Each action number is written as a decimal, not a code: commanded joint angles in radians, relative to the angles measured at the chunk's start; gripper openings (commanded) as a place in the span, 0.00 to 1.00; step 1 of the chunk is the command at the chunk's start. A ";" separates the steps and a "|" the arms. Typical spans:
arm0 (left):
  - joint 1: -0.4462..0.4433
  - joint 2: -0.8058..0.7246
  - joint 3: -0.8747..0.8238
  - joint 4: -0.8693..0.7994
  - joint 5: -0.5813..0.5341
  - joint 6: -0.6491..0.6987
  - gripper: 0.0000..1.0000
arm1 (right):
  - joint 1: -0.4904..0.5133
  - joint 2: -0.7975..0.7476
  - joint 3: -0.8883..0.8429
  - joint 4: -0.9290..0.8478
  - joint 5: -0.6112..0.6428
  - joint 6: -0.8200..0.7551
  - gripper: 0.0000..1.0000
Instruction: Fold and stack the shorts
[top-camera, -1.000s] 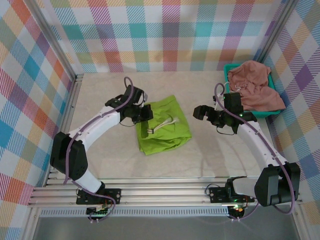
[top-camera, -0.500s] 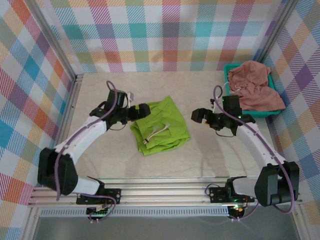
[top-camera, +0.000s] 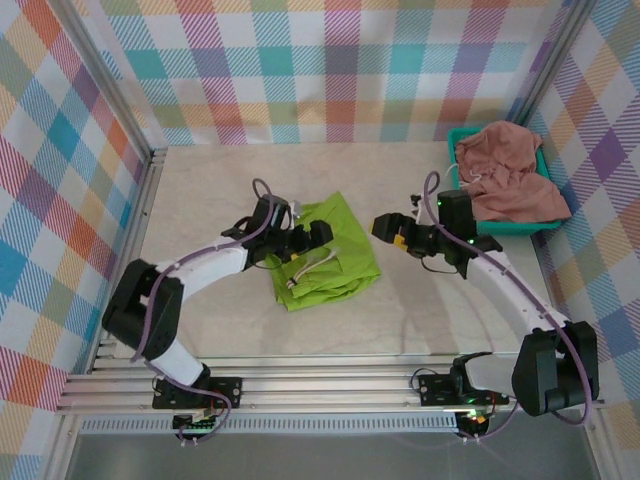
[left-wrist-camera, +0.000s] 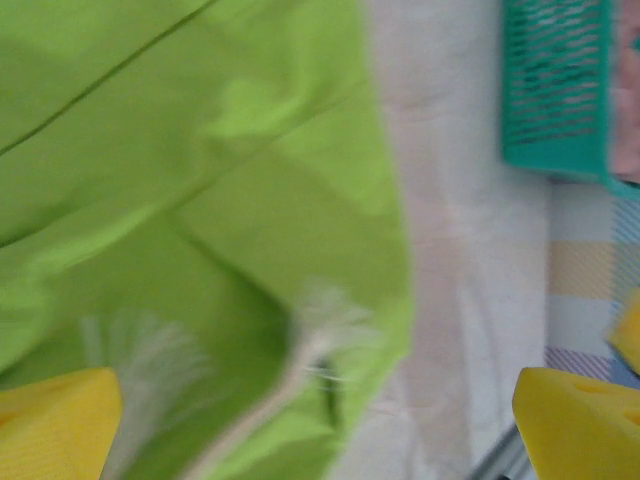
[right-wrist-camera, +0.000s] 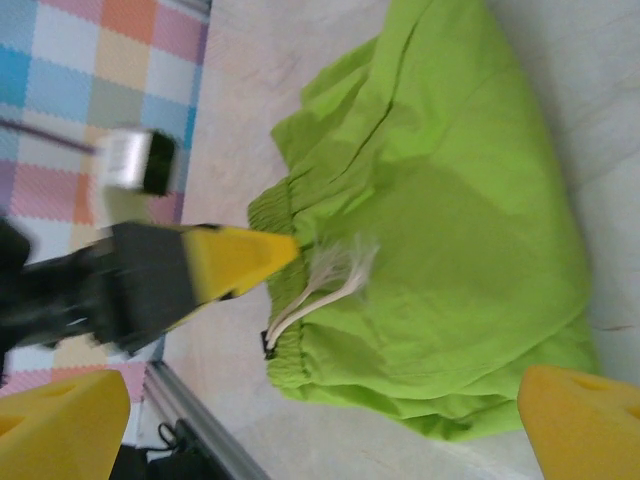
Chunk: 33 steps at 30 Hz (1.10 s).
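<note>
The lime green shorts (top-camera: 330, 255) lie folded in a bundle mid-table, white drawstring (top-camera: 318, 262) on top. My left gripper (top-camera: 312, 238) hovers open over their left part, with the cloth (left-wrist-camera: 200, 150) and the blurred drawstring (left-wrist-camera: 305, 345) between its yellow fingertips (left-wrist-camera: 55, 420). My right gripper (top-camera: 388, 232) stands open just right of the bundle, holding nothing. From there I see the green shorts (right-wrist-camera: 450, 200), the drawstring (right-wrist-camera: 320, 280) and a left finger (right-wrist-camera: 240, 260) at the waistband. The salmon pink shorts (top-camera: 505, 175) sit heaped in the basket.
The teal mesh basket (top-camera: 535, 222) stands at the back right against the checked wall, and its corner shows in the left wrist view (left-wrist-camera: 555, 90). An aluminium rail (top-camera: 320, 385) runs along the near table edge.
My left gripper let go of the green shorts, drew back left, then came back right over them, open. The bundle stayed about where it was. My right gripper edged left toward it.
</note>
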 joint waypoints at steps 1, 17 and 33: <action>0.027 0.046 -0.049 0.121 -0.025 -0.038 1.00 | 0.045 0.035 -0.018 0.126 -0.053 0.090 1.00; 0.147 -0.399 -0.120 0.025 -0.141 0.075 1.00 | 0.168 0.297 0.069 0.271 -0.024 0.216 0.99; 0.260 -0.620 -0.211 -0.084 -0.148 0.097 1.00 | 0.234 0.465 -0.062 0.345 0.102 0.300 0.99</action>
